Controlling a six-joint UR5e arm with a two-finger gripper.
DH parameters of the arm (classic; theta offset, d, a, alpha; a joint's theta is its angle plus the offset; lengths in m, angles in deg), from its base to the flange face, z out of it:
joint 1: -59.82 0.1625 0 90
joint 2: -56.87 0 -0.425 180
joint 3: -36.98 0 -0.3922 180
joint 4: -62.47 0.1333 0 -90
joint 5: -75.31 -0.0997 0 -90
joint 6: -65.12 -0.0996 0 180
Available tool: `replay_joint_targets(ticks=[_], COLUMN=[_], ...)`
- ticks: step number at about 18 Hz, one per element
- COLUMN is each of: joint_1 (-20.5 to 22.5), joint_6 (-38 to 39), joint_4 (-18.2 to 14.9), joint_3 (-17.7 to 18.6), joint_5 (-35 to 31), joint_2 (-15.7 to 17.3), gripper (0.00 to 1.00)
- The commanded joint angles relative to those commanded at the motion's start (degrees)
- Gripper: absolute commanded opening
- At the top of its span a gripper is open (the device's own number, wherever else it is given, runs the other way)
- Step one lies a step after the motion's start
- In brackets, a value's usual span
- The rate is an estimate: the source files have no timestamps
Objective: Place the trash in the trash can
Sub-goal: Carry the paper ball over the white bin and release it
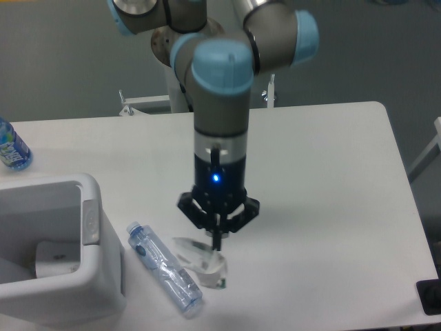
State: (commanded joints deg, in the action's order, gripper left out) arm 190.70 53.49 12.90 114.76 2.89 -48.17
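My gripper [217,243] points down at a slant over the front middle of the table, its fingers drawn together on the top of the crumpled clear-white wrapper [201,263]. The wrapper spreads out below the fingertips and has a green speck at its lower right. Whether it still touches the table I cannot tell. Just left of it the slim clear plastic bottle [164,267] with a blue cap lies on its side, cap toward the bin. The white trash can [93,276], with a grey tab on its rim, stands at the table's front left corner.
A white object [55,258] lies inside the bin. A second bottle with a blue label [10,146] stands at the far left edge. A dark object [431,296] sits at the front right corner. The arm's base rises behind the table's back edge.
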Motion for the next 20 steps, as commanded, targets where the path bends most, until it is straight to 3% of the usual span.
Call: replay_joint_targets(ticks=[3,8,9,12,20], joint_1=[-4.2,-12.1,-13.3,-14.3,-14.4], joint_6=[6.6,8.8,8.6,8.2,13.6], joint_4=[0.7,0.8,0.8,1.7,1.8], joint_3=[-0.7,0.3,0.3,0.2,0.1], joint_5=[-0.1,-0.4,-0.3,-0.2,0.0], joint_2=[1.8,1.9,1.7,1.6,1.5], gripper=[0.0,0.0,0.16,0.99,1.0])
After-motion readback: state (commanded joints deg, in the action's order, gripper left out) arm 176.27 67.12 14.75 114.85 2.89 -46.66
